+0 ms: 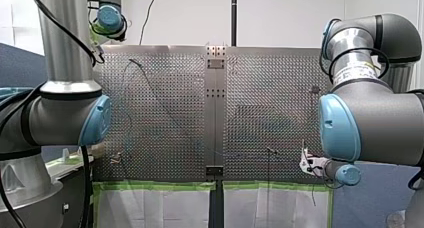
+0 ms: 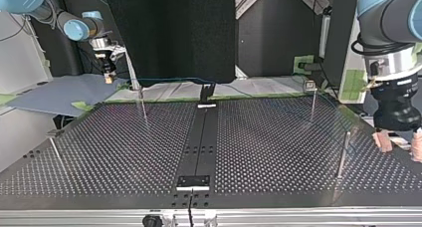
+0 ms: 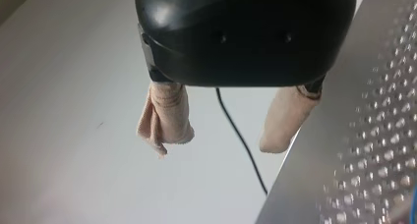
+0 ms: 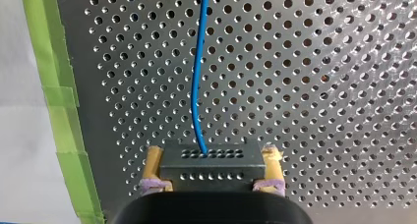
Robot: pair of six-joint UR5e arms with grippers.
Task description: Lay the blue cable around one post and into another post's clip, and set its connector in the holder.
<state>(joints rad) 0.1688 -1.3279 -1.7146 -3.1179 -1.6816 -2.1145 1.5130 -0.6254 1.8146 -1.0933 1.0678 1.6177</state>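
Note:
In the right wrist view my right gripper (image 4: 212, 161) is shut on a black connector block (image 4: 211, 169) with rows of small holes. The blue cable (image 4: 198, 76) leaves the block and runs straight ahead over the perforated table (image 4: 319, 86). In the top view this gripper (image 2: 107, 71) hangs above the far left corner, and the blue cable (image 2: 169, 79) trails along the far edge. My left gripper (image 3: 219, 143) is open with nothing between its beige pads (image 3: 164, 118); it hovers off the table's edge at the top view's right (image 2: 399, 143). Thin metal posts (image 2: 143, 106) (image 2: 312, 103) stand on the table.
Two more posts (image 2: 342, 155) (image 2: 55, 150) stand nearer the top view's camera. A black centre strip (image 2: 201, 137) carries a small bracket (image 2: 194, 181) at its near end. Green tape (image 4: 59, 101) lines the table edge beside my right gripper. A thin black wire (image 3: 241, 135) hangs behind my left gripper.

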